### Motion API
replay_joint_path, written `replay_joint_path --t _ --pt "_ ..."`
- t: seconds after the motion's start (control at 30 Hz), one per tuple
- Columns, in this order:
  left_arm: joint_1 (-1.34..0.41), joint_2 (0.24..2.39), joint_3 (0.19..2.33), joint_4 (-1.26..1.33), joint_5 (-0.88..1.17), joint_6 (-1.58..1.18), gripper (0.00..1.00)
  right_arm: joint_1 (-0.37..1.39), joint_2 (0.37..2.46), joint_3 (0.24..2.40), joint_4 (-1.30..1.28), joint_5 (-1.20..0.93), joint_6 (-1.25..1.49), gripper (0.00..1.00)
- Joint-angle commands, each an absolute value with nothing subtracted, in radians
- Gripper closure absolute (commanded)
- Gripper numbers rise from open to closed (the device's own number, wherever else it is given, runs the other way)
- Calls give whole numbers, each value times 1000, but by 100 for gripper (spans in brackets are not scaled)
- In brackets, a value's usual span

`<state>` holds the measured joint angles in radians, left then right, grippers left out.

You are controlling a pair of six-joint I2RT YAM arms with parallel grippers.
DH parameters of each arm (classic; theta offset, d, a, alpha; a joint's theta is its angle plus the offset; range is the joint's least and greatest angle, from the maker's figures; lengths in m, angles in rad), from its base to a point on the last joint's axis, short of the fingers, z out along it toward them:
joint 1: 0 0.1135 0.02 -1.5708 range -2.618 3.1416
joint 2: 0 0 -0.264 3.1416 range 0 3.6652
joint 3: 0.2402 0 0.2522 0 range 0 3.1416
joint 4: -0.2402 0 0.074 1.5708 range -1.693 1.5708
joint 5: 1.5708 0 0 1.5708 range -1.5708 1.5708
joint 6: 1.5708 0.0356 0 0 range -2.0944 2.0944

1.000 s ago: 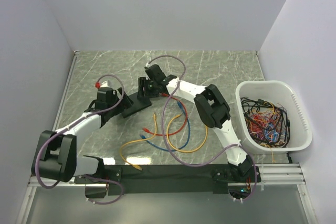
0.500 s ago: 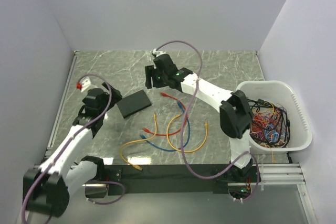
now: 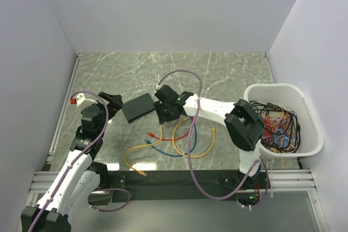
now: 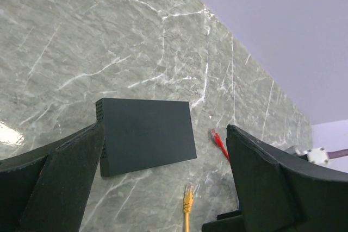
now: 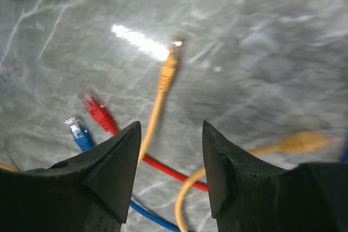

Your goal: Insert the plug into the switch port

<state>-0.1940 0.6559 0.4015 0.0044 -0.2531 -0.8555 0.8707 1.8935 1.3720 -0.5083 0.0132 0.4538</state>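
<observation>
Looks to be at the pick-up step: nothing seated in the switch (image 3: 138,107) yet, and no plug in either grip. Low over the loose cables (image 3: 179,145), right gripper (image 5: 171,129) with jaws apart around empty air, aimed along the yellow plug (image 5: 168,71) just ahead, that plug's lead trailing back under the jaws. Just beside the switch on its left, left gripper (image 3: 110,100) spread wide and empty, facing it across the marble table (image 3: 228,71). From the left wrist, switch seen as a flat black slab lying on the stone, a dotted short side toward the camera, sockets not showing in any view. Next, probably: come down slightly forward, close on the yellow plug's body rather than its lead, lift, then turn it to face the port edge. Likely also worth bracing the switch with the left side against sliding. In the way: red plug (image 5: 95,110) and blue plug (image 5: 76,131) close on the left, easy to catch with a finger, and the loose cables crossing one another, liable to drag along. Well off to the right, a white tub (image 3: 283,88) holding tangled spare cables (image 3: 274,126), apart from the work.
</observation>
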Motion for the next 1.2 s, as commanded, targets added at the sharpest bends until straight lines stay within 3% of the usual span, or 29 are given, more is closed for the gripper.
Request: replay_joint_path --t 0.0,0.3,0.5,0.67,0.77,1.0,1.17 --pt "-190 632 459 -35 -276 -813 1 897 1931 1399 -488 21 506 44" --pt "-192 598 457 -71 -298 -795 1 933 2037 1491 -551 101 537 46" --pt "-192 609 459 -60 -287 -790 1 946 2077 1497 -554 152 551 53" --pt "-190 612 457 -58 -281 -785 1 962 2085 1445 -467 140 528 81" --pt "-190 607 456 -60 -279 -781 1 963 2007 1297 -251 37 486 100" --pt "-192 600 466 -8 -189 -756 2 963 1723 1072 81 -110 379 100" --pt "-192 601 469 197 41 -726 7 950 1582 1075 129 -430 308 100"
